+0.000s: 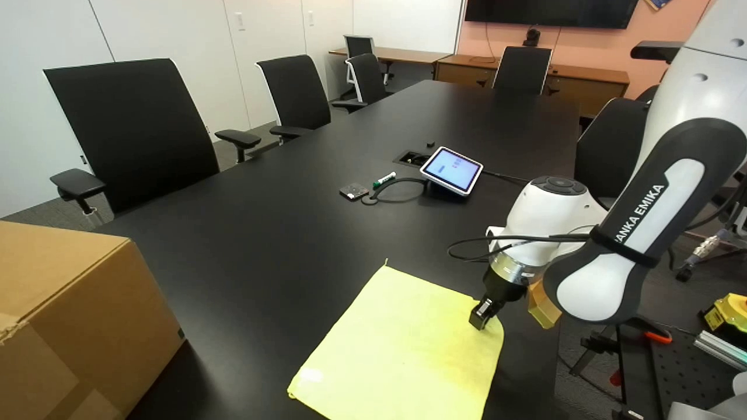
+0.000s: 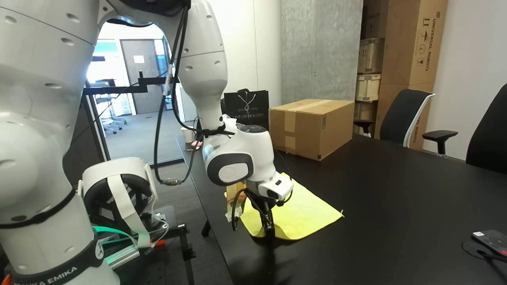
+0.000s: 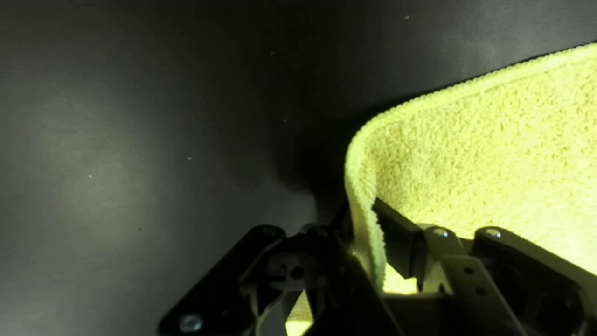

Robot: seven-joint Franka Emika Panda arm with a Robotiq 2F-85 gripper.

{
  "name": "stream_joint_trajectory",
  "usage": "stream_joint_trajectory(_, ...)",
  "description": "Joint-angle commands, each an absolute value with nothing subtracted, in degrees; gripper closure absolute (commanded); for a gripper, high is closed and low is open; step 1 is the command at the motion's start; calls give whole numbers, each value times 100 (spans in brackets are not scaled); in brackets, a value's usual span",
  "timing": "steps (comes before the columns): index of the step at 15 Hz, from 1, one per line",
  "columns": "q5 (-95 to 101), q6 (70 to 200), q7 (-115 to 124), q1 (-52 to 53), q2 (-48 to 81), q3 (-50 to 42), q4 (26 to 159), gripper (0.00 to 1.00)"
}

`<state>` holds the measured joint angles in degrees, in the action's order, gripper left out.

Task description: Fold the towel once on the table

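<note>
The pale yellow towel lies mostly flat on the black table in both exterior views (image 1: 397,356) (image 2: 309,211). The table's dark glossy top shows in all views (image 1: 274,245) (image 2: 376,225) (image 3: 140,107). My gripper is at the towel's corner area nearest the arm in both exterior views (image 1: 481,315) (image 2: 268,227). In the wrist view, the gripper (image 3: 366,224) is shut with the towel's hemmed edge (image 3: 368,196) pinched between its dark fingers. That edge is lifted and curled there, while the rest of the towel (image 3: 513,149) spreads to the right.
A brown cardboard box (image 1: 76,326) stands on the table, also in an exterior view (image 2: 313,130). A tablet (image 1: 452,170), a green marker (image 1: 384,179) and a small dark box (image 1: 353,191) lie farther along. A remote (image 2: 491,240) lies near the table's other side. Chairs (image 1: 134,128) surround the table.
</note>
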<state>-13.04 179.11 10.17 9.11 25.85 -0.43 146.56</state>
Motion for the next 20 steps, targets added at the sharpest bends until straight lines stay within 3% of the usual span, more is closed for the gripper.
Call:
stream_joint_trajectory(1, -1114, 17767, 1285, 1332, 2442, -454, 14679, 88)
stream_joint_trajectory(11, -1127, 17458, 1981, 1985, 2253, -890, 14214, 92)
stream_joint_trajectory(20, -1150, 16567, 2013, 1223, 2672, -590, 12335, 92)
